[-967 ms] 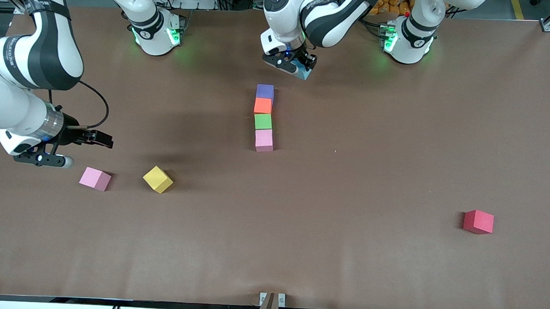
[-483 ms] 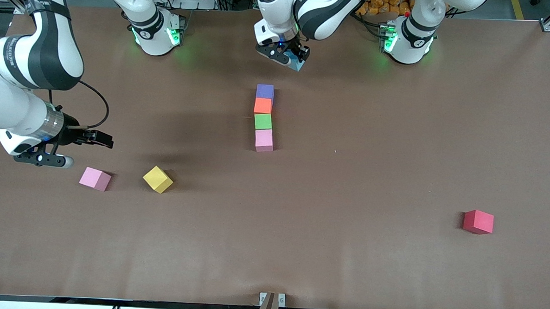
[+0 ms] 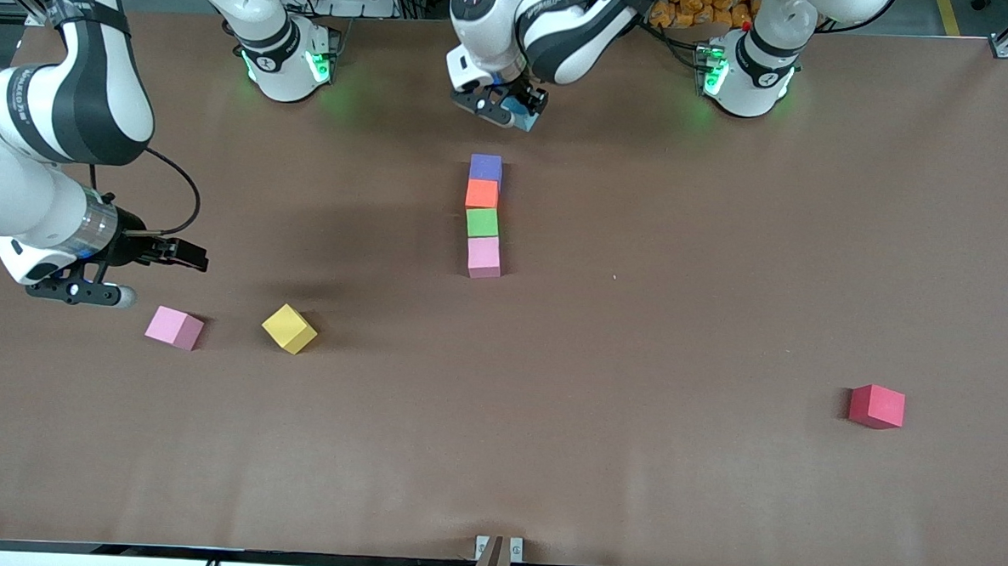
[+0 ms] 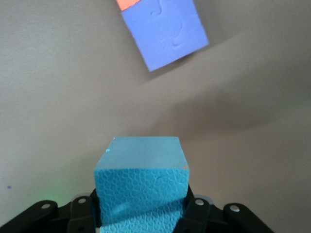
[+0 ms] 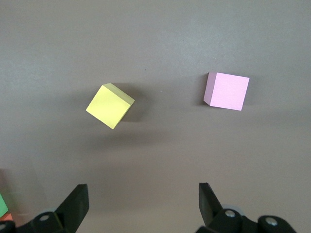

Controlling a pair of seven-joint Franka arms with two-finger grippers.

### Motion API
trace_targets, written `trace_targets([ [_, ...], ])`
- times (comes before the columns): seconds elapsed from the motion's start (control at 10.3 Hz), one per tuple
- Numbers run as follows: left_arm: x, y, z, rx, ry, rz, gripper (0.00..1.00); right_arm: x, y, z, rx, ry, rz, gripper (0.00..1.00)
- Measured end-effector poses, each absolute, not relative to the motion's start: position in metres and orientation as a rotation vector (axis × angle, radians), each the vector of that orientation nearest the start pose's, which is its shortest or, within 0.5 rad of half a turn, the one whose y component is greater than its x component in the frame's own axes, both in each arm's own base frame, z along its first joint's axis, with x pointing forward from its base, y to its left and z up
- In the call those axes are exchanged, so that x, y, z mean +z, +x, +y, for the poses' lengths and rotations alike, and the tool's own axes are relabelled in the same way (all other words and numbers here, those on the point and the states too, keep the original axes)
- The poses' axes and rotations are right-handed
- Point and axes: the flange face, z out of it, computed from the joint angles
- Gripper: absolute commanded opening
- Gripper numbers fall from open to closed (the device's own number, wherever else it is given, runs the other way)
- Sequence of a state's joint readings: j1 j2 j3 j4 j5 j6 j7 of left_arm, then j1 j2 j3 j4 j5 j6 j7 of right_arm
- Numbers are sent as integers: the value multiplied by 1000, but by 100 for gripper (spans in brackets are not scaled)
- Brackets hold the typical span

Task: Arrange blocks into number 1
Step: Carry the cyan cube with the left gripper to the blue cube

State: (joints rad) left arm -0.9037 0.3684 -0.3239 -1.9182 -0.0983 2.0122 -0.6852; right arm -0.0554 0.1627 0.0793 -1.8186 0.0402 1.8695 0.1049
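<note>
Four blocks form a straight column mid-table: purple (image 3: 485, 166) farthest from the front camera, then orange (image 3: 481, 193), green (image 3: 482, 222) and pink (image 3: 484, 257). My left gripper (image 3: 512, 106) hangs over the table just past the purple end, shut on a light blue block (image 3: 526, 119). The left wrist view shows that block (image 4: 141, 179) between the fingers, with the purple block (image 4: 165, 34) below. My right gripper (image 3: 183, 256) waits open and empty above a loose pink block (image 3: 174, 327) and a yellow block (image 3: 289, 328). A red block (image 3: 876, 406) lies alone toward the left arm's end.
The brown table (image 3: 632, 476) carries only the blocks. The two arm bases (image 3: 288, 61) (image 3: 743, 72) stand along its edge farthest from the front camera. A small metal bracket (image 3: 498, 548) sits at the edge nearest that camera.
My left gripper has carried the light blue block a little toward the right arm's end and toward the bases. The right arm and all the blocks on the table are unmoved.
</note>
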Motion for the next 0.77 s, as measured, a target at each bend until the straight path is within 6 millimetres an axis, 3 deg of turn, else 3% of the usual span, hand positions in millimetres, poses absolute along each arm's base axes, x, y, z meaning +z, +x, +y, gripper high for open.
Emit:
trace_targets([
  [0.48,287,254,-555,617,-3097,429,47,438,593,16,178,-3090,145,100],
  [0.77,275,249,-560,643,-3120,379,48,438,593,16,178,-3090,145,100],
])
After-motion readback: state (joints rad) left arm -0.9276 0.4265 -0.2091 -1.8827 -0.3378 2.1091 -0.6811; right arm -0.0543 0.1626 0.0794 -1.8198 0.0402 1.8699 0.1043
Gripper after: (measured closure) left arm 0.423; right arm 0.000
